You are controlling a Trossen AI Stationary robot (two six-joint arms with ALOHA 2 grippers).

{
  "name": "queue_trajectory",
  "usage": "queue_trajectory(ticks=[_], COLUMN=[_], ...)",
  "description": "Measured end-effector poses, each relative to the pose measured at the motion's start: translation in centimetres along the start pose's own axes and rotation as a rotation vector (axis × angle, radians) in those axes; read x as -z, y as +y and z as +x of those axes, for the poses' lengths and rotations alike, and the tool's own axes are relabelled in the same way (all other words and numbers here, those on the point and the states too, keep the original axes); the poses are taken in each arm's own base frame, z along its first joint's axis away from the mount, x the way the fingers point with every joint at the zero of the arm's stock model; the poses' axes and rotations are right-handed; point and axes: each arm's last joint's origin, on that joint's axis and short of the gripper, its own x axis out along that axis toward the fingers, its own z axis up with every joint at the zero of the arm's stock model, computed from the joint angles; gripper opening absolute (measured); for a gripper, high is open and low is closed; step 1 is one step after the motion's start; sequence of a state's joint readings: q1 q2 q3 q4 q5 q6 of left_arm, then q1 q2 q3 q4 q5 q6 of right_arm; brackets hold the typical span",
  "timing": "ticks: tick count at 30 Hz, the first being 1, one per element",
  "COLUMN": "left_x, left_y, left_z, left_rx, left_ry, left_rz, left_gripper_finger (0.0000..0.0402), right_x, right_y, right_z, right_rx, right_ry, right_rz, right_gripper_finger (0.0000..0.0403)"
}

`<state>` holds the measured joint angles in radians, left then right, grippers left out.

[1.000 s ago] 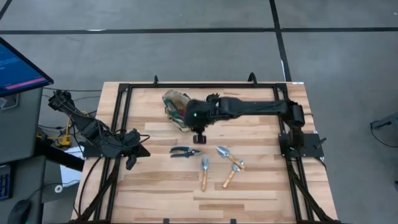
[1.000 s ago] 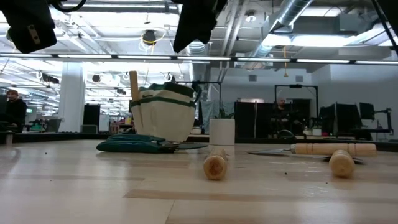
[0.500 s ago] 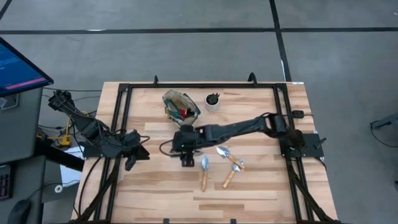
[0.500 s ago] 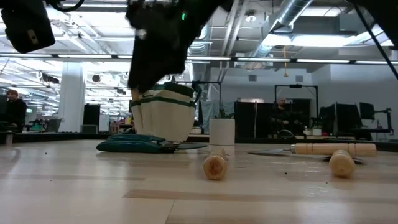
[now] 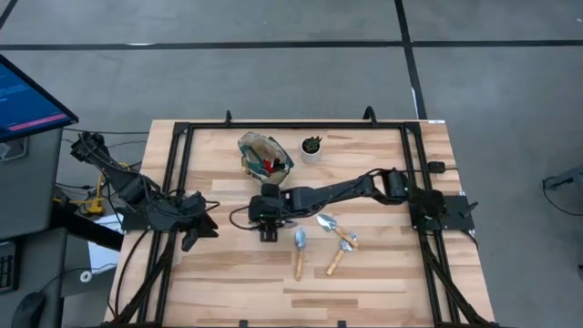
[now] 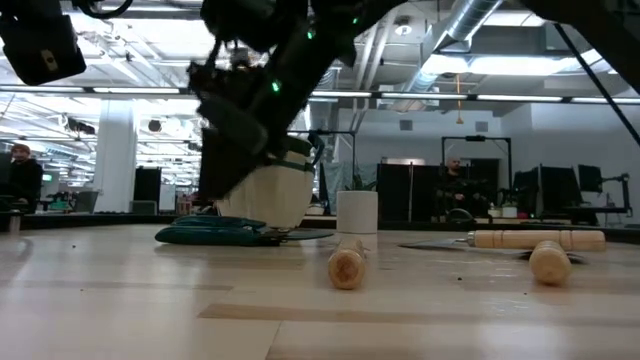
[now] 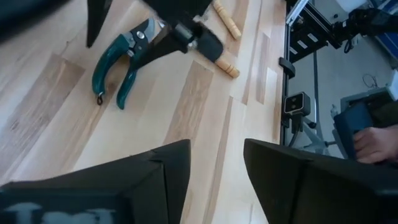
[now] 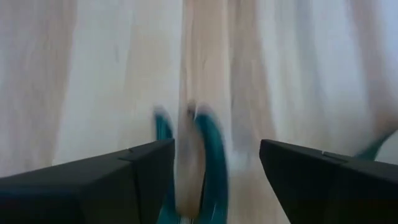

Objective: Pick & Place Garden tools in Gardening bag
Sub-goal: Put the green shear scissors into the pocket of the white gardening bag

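Pruning shears (image 7: 124, 65) with teal handles lie flat on the worktop (image 5: 237, 282) near its middle, in front of the gardening bag (image 5: 264, 155). Right pincer (image 8: 199, 180) hangs directly over them — fingers spread, holding nothing. Left pincer (image 7: 214, 171) waits at the left edge, parted and empty.

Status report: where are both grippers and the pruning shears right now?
Right gripper open, low over the pruning shears, not gripping. Left gripper open, parked at table's left edge. Gardening bag behind; nothing blocking.
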<state>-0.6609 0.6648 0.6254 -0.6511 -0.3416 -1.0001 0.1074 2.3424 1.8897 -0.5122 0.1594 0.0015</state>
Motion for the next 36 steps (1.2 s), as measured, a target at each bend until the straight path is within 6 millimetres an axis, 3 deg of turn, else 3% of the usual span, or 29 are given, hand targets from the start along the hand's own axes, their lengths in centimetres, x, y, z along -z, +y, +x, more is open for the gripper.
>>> queue_trajectory(ticks=[7,9,12,16,21,24,29,33,36], left_x=[0.1,0.1,0.1,0.1,0.1,0.1,0.2,0.2,0.2], left_y=[-0.1,-0.1,-0.1,-0.1,-0.1,-0.1,-0.2,-0.2,-0.2], left_z=[0.0,0.0,0.0,0.0,0.0,0.0,0.0,0.0,0.0], left_rx=[0.031,0.037,0.037,0.037,0.036,0.04,0.052,0.052,0.052], left_ry=[0.04,0.047,0.048,0.048,0.048,0.053,0.071,0.071,0.071], left_rz=[-0.005,-0.005,-0.004,-0.003,-0.002,-0.002,-0.001,-0.001,0.008], left_gripper_finger=[0.0141,0.0141,0.014,0.014,0.014,0.014,0.014,0.014,0.014], right_x=[1.7,1.9,2.0,2.0,1.2,-0.2,-2.5,-2.6,-2.6], right_y=[0.6,0.7,0.7,0.7,0.6,0.2,-1.0,-2.4,-3.3], right_z=[3.2,3.3,3.1,2.7,1.9,-0.5,-7.0,-11.1,-13.8], right_rx=[-0.017,-0.018,-0.023,-0.032,-0.029,0.014,0.107,0.207,0.241], right_ry=[0.06,0.083,0.093,0.11,0.074,0.01,-0.137,-0.237,-0.425], right_rz=[0.013,0.044,0.077,0.114,0.201,0.253,0.288,0.325,0.37], right_gripper_finger=[0.0221,0.0213,0.017,0.0054,0.005,0.005,0.005,0.005,0.005])
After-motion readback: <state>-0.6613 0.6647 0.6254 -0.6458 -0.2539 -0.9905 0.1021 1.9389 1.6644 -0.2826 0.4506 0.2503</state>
